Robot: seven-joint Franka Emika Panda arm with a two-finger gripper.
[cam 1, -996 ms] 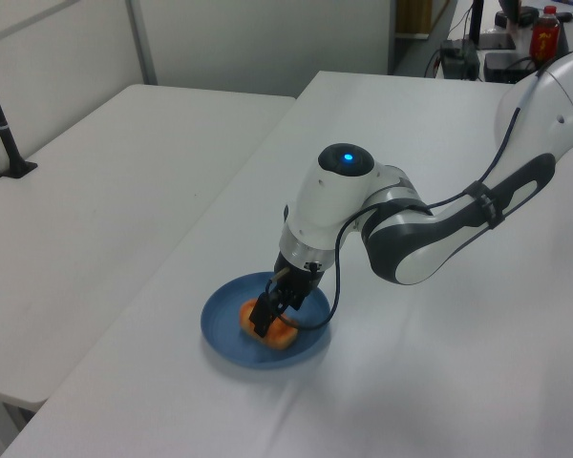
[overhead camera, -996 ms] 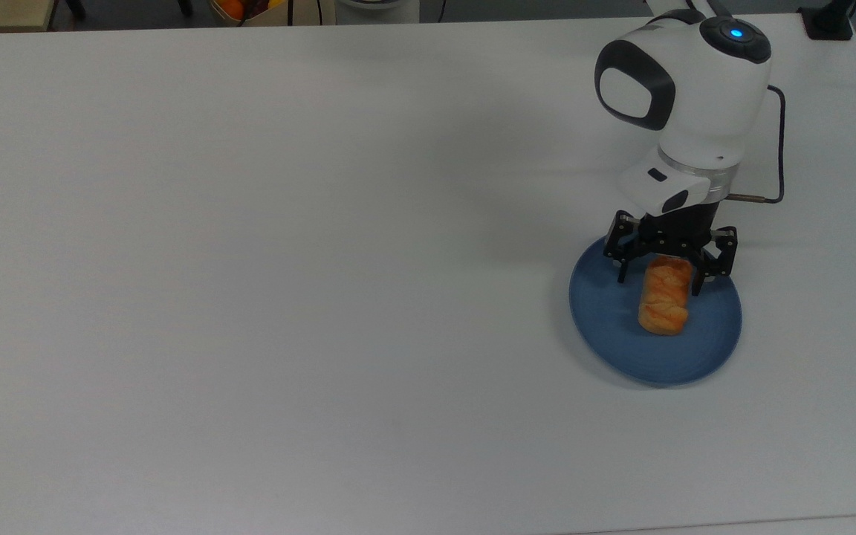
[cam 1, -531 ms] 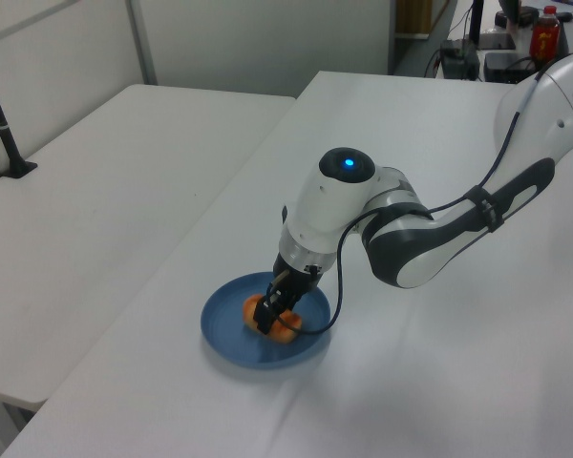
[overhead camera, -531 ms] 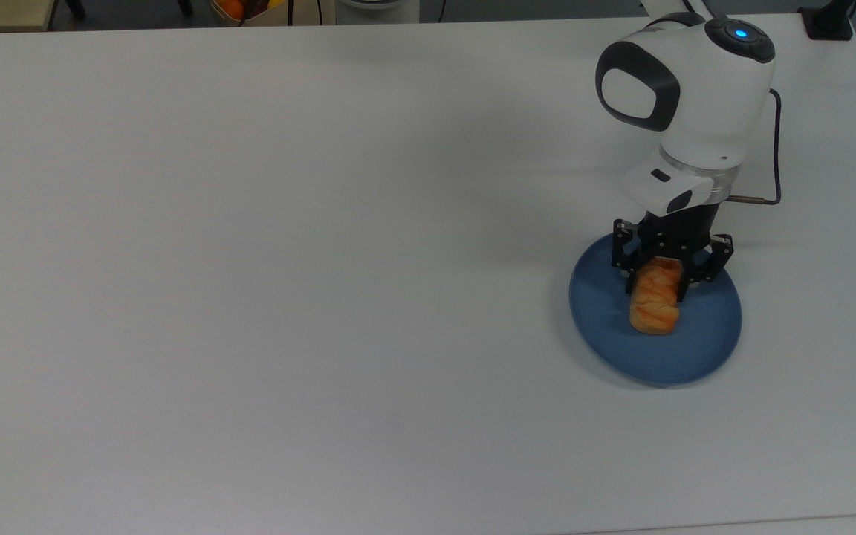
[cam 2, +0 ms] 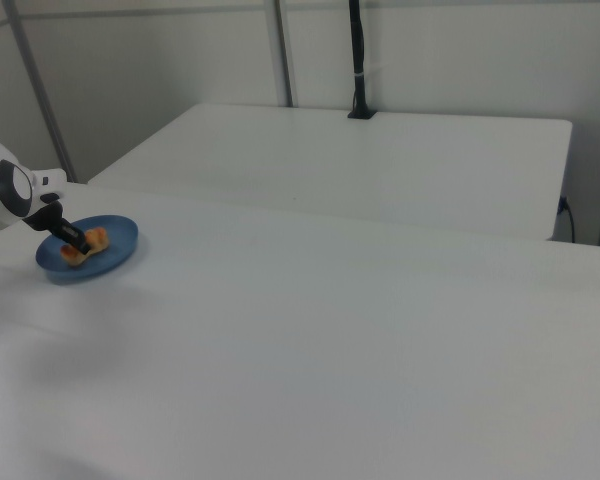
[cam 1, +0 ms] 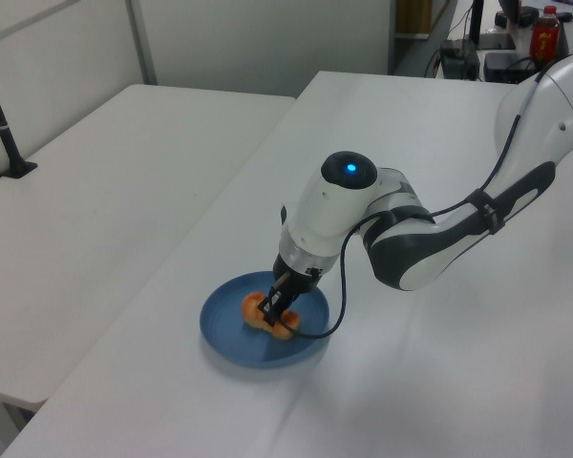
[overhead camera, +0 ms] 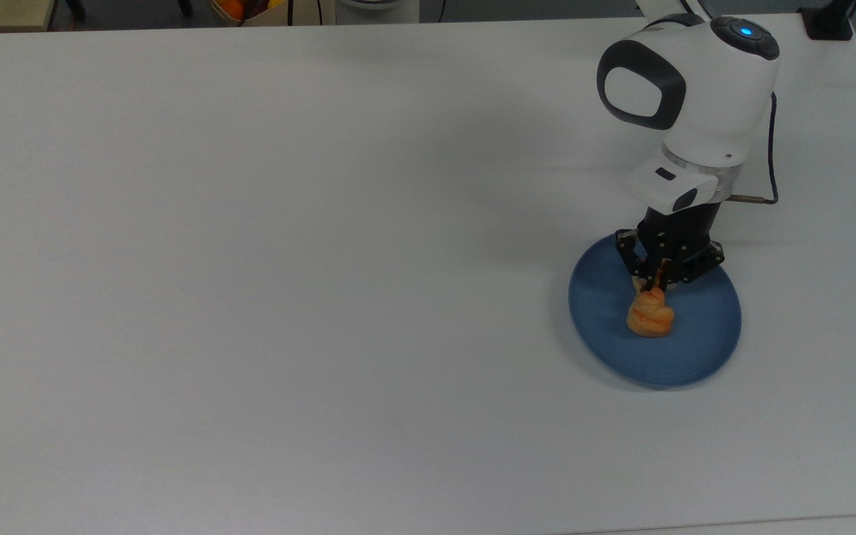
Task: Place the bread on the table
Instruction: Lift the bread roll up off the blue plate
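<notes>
Surface first: you're working on a big plain white table point(overhead camera: 287, 260), matte. In the left view a second white table point(cam 1: 105, 181) sits alongside with a black post point(cam 1: 5, 124) clamped at its far edge; the right view shows the same neighbour table point(cam 2: 380, 160) and a black post point(cam 2: 358, 60) against a pale panelled wall. At the far end of your table in the left view there's dark equipment and a red-capped bottle point(cam 1: 544, 29). The top view has something orange point(overhead camera: 231, 7) just off the table's far edge.

The blue plate point(overhead camera: 695, 349) sits toward the top view's right, near the arm's base side. The bread point(overhead camera: 649, 313) is on that plate, not on the table. You can also see it in the left view point(cam 1: 258, 310) and the right view point(cam 2: 95, 240).

The gripper point(overhead camera: 655, 282) is down on the bread's middle in the top view, fingers pinched in tight on it, with only a narrow gap between them; same in the left view point(cam 1: 279, 307). The bread looks squeezed at the pinch, and its visible part bunches below the fingers.

Versus a second ago: the fingers then stood wide, straddling the roll, and the bread lay long and straight. Half a second ago they'd closed partway. Now they've closed right in and the bread reads shorter and lumpier in the top view. The wrist has shifted slightly toward the top view's right. The plate hasn't moved.
</notes>
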